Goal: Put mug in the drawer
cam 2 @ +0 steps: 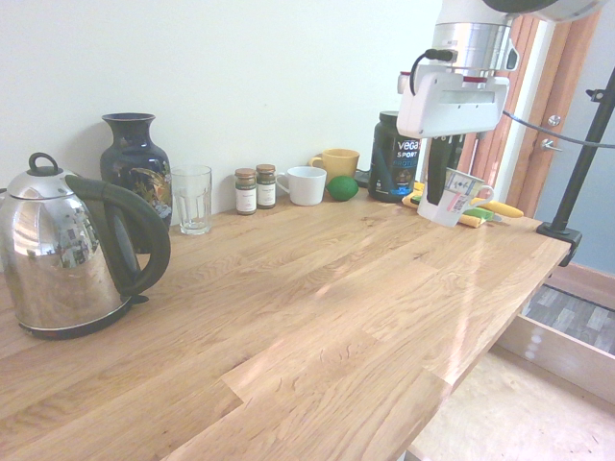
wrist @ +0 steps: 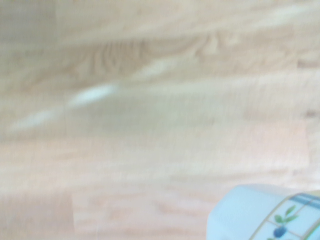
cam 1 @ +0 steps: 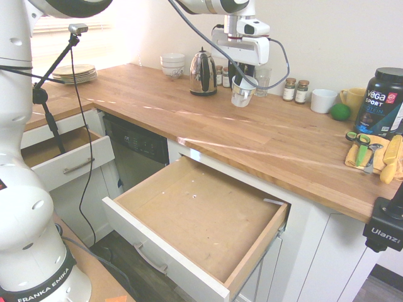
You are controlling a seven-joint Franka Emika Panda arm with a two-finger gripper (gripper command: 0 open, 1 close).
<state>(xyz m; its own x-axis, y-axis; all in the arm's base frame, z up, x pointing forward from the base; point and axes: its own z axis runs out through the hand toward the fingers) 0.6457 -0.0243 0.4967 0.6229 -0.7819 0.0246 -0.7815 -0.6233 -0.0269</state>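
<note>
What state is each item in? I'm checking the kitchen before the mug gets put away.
Mug: gripped by the claw, off the counter
Claw: shut on the mug
Large drawer: pulled open, mug not inside
Smaller drawer: open
Spice jars: lids on
Kettle: lid closed

From the shiny steel kettle with its black handle (cam 2: 60, 254), the dark blue patterned vase (cam 2: 137, 168) stands at one o'clock in the second exterior view, and the clear ribbed drinking glass (cam 2: 193, 200) at two o'clock. Just beside each other stand two small brown-lidded spice jars (cam 2: 246, 192), the plain white ceramic mug (cam 2: 306, 185) at three o'clock from them. The round green fruit (cam 2: 342, 188) sits before the yellow ceramic mug (cam 2: 338, 164). In the first exterior view, a stack of cream plates (cam 1: 75, 73) lies at nine o'clock from the kettle.
</note>
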